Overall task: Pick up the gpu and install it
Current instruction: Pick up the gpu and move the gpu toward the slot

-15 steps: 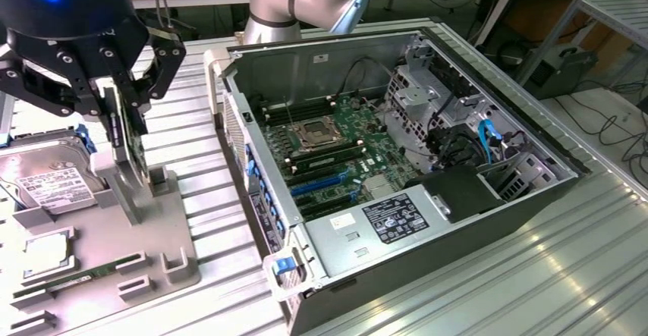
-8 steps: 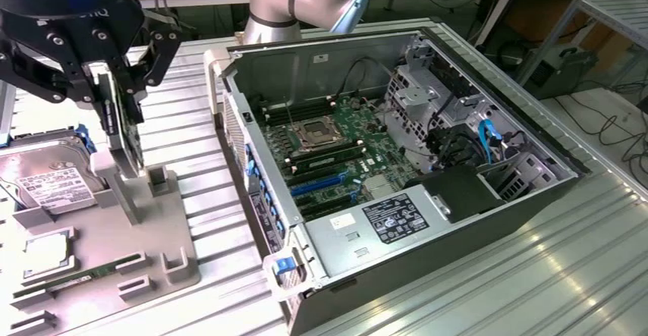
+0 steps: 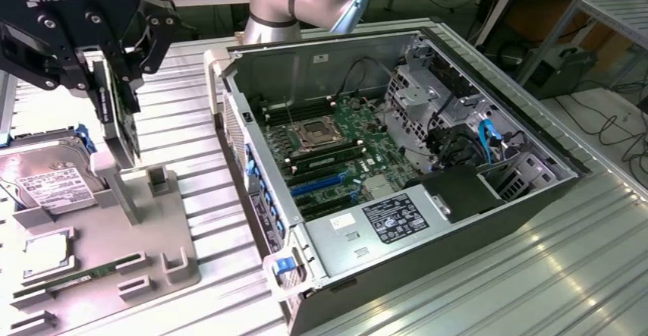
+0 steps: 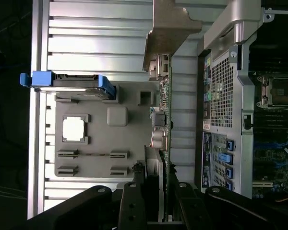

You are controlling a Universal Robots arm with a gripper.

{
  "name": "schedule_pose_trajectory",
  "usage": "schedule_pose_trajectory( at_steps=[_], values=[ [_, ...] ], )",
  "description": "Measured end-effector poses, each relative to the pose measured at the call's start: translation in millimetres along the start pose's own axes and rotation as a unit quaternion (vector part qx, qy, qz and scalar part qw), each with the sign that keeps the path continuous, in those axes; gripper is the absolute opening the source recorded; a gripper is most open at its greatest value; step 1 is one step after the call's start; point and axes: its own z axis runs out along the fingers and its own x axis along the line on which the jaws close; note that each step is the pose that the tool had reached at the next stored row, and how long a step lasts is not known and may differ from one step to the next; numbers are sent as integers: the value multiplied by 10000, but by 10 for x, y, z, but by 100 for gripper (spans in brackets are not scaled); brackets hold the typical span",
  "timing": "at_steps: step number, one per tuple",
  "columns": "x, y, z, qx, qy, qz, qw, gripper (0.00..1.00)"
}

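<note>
The gpu (image 3: pixel 120 120) hangs upright as a thin dark card, lifted above the grey holder tray (image 3: pixel 152 230) at the exterior view's left. My gripper (image 3: pixel 109 74) is shut on its upper edge, one black finger on each face. In the wrist view the gpu (image 4: pixel 166 120) appears edge-on, running out from between my fingers (image 4: pixel 132 206) to its pale metal bracket (image 4: pixel 170 28) at the far end. My gripper (image 4: pixel 161 199) holds it over the tray, beside the open computer case (image 3: pixel 303 222).
The case lies on its side with the motherboard (image 3: pixel 339 150) exposed and blue slots (image 3: pixel 319 184) near its front. On the tray sit a silver hard drive (image 3: pixel 45 180) in blue rails, a square chip (image 3: pixel 45 249) and a green memory stick (image 3: pixel 86 275).
</note>
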Motion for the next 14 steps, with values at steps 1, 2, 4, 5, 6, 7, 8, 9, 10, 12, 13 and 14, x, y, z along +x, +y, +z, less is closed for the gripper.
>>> schedule_pose_trajectory(
  at_steps=[1,2,4,5,6,7,8,9,10,12,13,14],
  values=[
    [0,1,-15,-7,1,0,10000,28],
    [-1,2,-45,-21,0,0,10000,28],
    [-1,3,-75,-36,0,1,10000,28],
    [-2,4,-93,-45,0,1,10000,28],
    [-2,5,-110,-53,0,1,10000,28],
    [-3,6,-126,-59,0,2,10000,28],
    [-3,6,-141,-66,0,1,10000,28],
    [-3,8,-158,-74,0,2,10000,28],
    [-4,9,-174,-80,0,2,10000,28],
    [-4,11,-207,-91,0,2,10000,28],
    [-5,13,-226,-94,0,2,10000,28],
    [-5,14,-244,-97,1,3,10000,28]
  ],
)
